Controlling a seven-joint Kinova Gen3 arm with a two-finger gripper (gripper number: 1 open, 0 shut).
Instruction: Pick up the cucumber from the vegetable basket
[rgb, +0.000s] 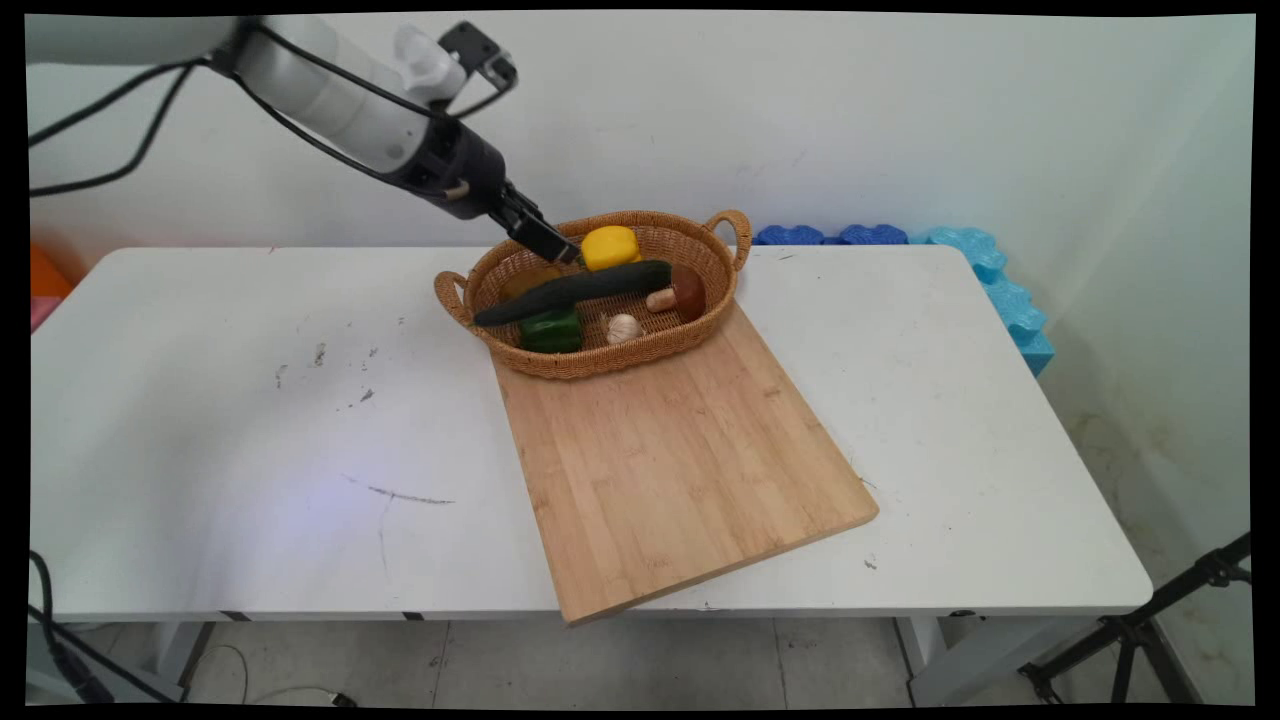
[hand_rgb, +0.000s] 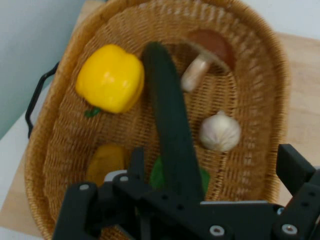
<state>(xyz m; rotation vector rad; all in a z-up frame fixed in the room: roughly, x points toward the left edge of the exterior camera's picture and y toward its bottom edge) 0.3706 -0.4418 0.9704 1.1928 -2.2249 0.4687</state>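
Your fingers (hand_rgb: 136, 159) are standing wide apart and are gripping nothing. The gripper (rgb: 548, 240) is hanging just over the 10 o'clock rim of the basket (rgb: 600, 362), and it is pointing down into it.

In the hand view, the cucumber (hand_rgb: 170, 115) is running straight up between your fingers, toward 12 o'clock. It is the closest thing to them, and I judge they are not touching it. It is lying across the other food, so it is looking likely to roll. If you are moving here, be going slowly and keeping both fingers off the wicker.

The yellow pepper (hand_rgb: 110, 77) is sitting at 10 o'clock of the cucumber. The mushroom (hand_rgb: 207, 50) is at 1 o'clock and the garlic (hand_rgb: 220, 131) at 3 o'clock.

The basket is resting on the 12 o'clock end of the wooden board (rgb: 680, 460), which is lying on the worktop (rgb: 250, 400).

The cucumber is hiding most of the green pepper (rgb: 550, 330). A yellowish lump (hand_rgb: 105, 162) by your left finger is hard to name. The gripper's black linkage is covering the cucumber's near end.
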